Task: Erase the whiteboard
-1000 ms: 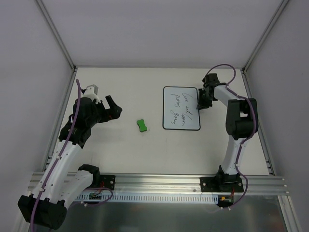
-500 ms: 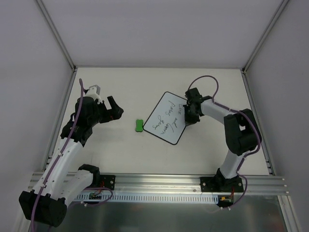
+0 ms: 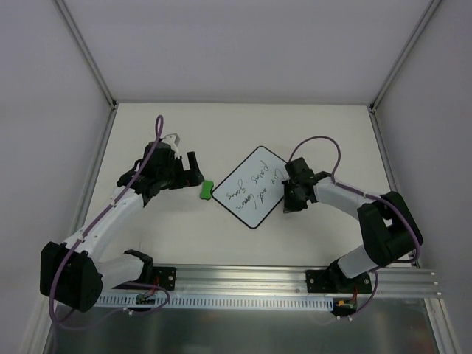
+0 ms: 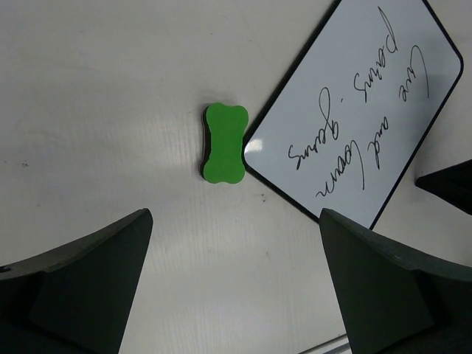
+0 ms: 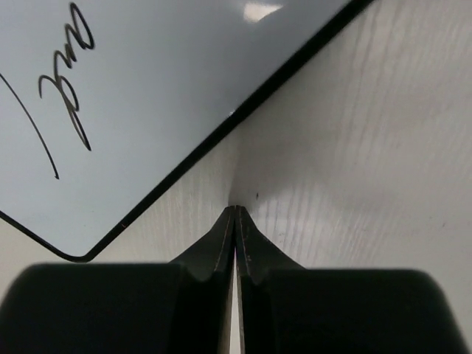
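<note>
The whiteboard [image 3: 251, 186] lies turned at a slant on the table, dark handwriting across it [image 4: 354, 110] [image 5: 147, 88]. Its left corner nearly touches a small green eraser [image 3: 206, 191] [image 4: 223, 143]. My left gripper [image 3: 196, 172] [image 4: 236, 217] hovers open just left of the eraser, which shows ahead of the fingers, not between them. My right gripper [image 3: 287, 208] [image 5: 235, 209] is shut on nothing, its tips down on the table just off the board's black right rim.
White walls and aluminium frame posts [image 3: 92, 63] close in the table on three sides. The arms' base rail [image 3: 243, 276] runs along the near edge.
The right gripper closed and swept left and nearer, turning the whiteboard and sliding it toward the eraser. The left arm reached right, to just beside the eraser.
</note>
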You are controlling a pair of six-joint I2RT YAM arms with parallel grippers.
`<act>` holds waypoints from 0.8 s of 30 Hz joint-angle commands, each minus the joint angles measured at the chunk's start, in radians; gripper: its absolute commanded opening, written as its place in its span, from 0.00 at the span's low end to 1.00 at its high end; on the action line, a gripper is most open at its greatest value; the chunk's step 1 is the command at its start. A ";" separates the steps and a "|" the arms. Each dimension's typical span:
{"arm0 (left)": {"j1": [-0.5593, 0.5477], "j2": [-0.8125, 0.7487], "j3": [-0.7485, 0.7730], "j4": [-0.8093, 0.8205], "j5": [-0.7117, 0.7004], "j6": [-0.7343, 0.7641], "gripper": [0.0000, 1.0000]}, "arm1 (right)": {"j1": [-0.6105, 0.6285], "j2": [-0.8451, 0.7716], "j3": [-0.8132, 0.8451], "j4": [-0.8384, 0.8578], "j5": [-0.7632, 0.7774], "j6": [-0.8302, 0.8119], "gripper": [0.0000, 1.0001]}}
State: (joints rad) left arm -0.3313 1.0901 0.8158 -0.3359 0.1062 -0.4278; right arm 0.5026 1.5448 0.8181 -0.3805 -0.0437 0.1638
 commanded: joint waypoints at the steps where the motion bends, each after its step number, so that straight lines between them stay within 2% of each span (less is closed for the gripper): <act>1: -0.023 0.066 0.092 0.018 -0.030 0.030 0.99 | 0.001 -0.064 -0.039 -0.058 0.028 0.086 0.07; 5: -0.023 0.128 0.155 0.018 -0.040 0.060 0.99 | -0.009 -0.135 -0.021 -0.014 0.118 0.177 0.27; 9: -0.023 0.163 0.184 0.018 -0.045 0.073 0.99 | -0.027 -0.120 0.024 0.012 0.188 0.230 0.31; 13: -0.025 0.191 0.195 0.018 -0.043 0.093 0.99 | -0.065 -0.051 0.096 0.045 0.203 0.217 0.32; 15: -0.025 0.191 0.194 0.018 -0.036 0.095 0.99 | -0.099 -0.016 0.140 0.061 0.163 0.154 0.33; 19: -0.023 0.174 0.180 0.018 -0.039 0.107 0.99 | -0.131 0.095 0.333 0.057 0.114 -0.007 0.38; 20: -0.025 0.171 0.177 0.018 -0.042 0.112 0.99 | -0.142 0.141 0.364 0.057 0.088 -0.030 0.44; 24: -0.025 0.151 0.164 0.018 -0.040 0.126 0.99 | -0.173 0.254 0.490 0.052 0.051 -0.079 0.54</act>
State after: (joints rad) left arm -0.3477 1.2751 0.9764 -0.3271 0.0734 -0.3378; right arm 0.3500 1.7386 1.2259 -0.3401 0.0471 0.1719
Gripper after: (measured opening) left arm 0.989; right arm 0.525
